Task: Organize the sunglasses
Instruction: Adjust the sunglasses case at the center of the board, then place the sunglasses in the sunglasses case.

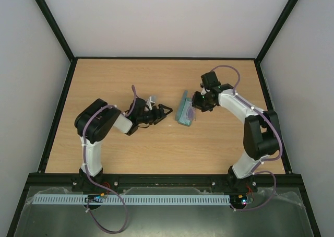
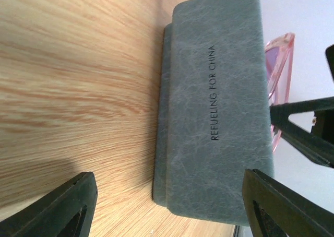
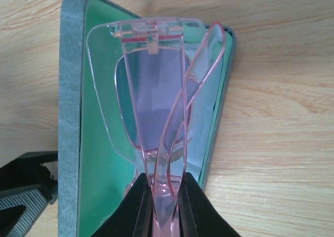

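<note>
The sunglasses (image 3: 156,91), pink and translucent with their arms folded, hang over the open grey-blue case (image 3: 68,117), which has a green lining. My right gripper (image 3: 167,200) is shut on the folded frame at its near end. From above, the sunglasses (image 1: 191,113) sit at the right side of the case (image 1: 182,111), with the right gripper (image 1: 197,104) just beyond them. My left gripper (image 1: 166,111) is open just left of the case. In the left wrist view the case's outer wall (image 2: 214,106) stands between the wide-spread fingers of the left gripper (image 2: 169,200), and the pink frame (image 2: 279,75) shows behind it.
A pale blue cloth (image 3: 209,117) shows inside the case under the glasses. The case lies mid-table on the wooden top (image 1: 156,80). A black frame (image 1: 62,106) borders the table. One finger of the left gripper (image 3: 26,179) is close beside the case.
</note>
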`<action>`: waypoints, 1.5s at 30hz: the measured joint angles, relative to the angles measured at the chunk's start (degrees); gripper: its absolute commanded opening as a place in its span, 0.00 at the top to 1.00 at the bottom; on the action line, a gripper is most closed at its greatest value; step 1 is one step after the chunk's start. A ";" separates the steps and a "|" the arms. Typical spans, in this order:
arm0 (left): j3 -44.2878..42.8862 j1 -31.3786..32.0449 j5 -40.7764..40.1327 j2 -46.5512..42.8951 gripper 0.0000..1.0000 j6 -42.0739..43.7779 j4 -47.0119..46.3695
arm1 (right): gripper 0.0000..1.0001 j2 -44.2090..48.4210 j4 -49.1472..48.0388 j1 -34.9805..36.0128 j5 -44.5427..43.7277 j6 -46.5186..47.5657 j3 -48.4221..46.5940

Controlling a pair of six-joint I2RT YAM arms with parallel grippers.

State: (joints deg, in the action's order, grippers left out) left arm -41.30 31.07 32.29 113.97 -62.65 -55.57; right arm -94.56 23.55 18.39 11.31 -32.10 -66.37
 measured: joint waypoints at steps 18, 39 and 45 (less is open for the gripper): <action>1.03 5.55 -0.35 1.90 0.24 -2.23 -3.30 | 0.98 -5.42 5.44 1.20 -6.56 -0.90 -6.49; 4.09 2.43 -0.85 0.57 0.24 -2.21 -5.22 | 0.98 -12.17 6.60 2.64 -7.96 0.68 -9.29; 4.07 2.43 -0.83 0.57 0.24 -2.12 -5.22 | 0.97 -14.25 7.28 3.15 -9.44 0.81 -10.84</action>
State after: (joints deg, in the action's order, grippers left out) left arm -37.23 33.50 31.46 114.54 -64.77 -60.80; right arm -108.81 30.83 21.54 1.87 -31.29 -77.21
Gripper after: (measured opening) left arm 0.763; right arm 0.107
